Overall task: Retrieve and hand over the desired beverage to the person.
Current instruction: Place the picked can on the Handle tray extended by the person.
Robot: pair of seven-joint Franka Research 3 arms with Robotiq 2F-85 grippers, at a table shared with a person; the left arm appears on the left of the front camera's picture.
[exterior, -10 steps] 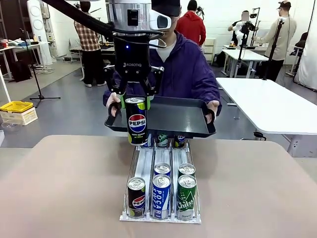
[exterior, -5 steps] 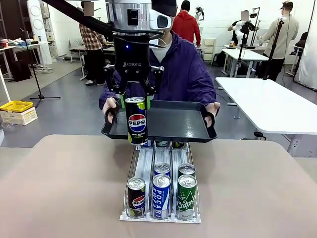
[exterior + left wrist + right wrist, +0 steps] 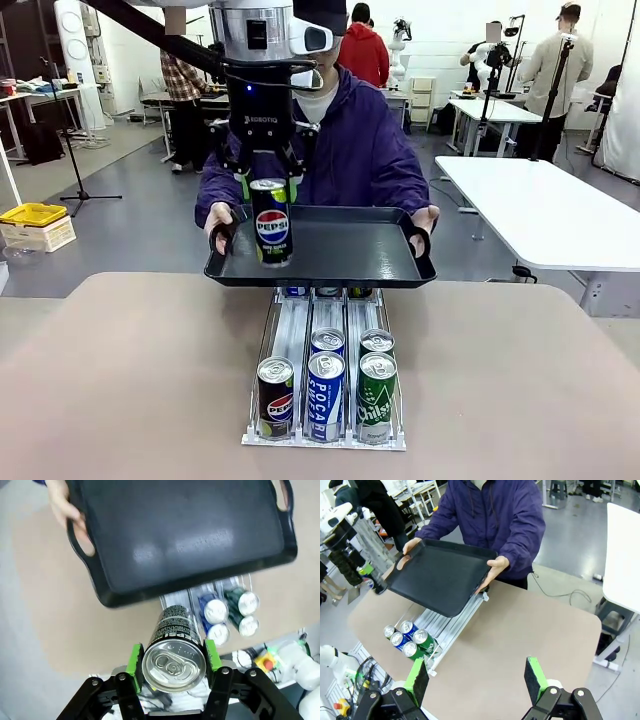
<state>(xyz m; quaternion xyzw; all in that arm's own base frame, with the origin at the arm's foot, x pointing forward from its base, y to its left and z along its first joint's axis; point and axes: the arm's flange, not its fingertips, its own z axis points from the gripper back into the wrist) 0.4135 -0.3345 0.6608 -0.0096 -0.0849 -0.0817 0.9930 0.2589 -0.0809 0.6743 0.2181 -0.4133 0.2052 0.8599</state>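
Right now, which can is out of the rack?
The Pepsi can clamped in the left gripper, held in the air at the black tray's near rim; the others all stand in the rack lanes.

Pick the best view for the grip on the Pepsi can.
Left wrist view: the Pepsi can sits between the left gripper's green pads, lid to camera. Front view shows its label side. Right wrist view: too small to tell.
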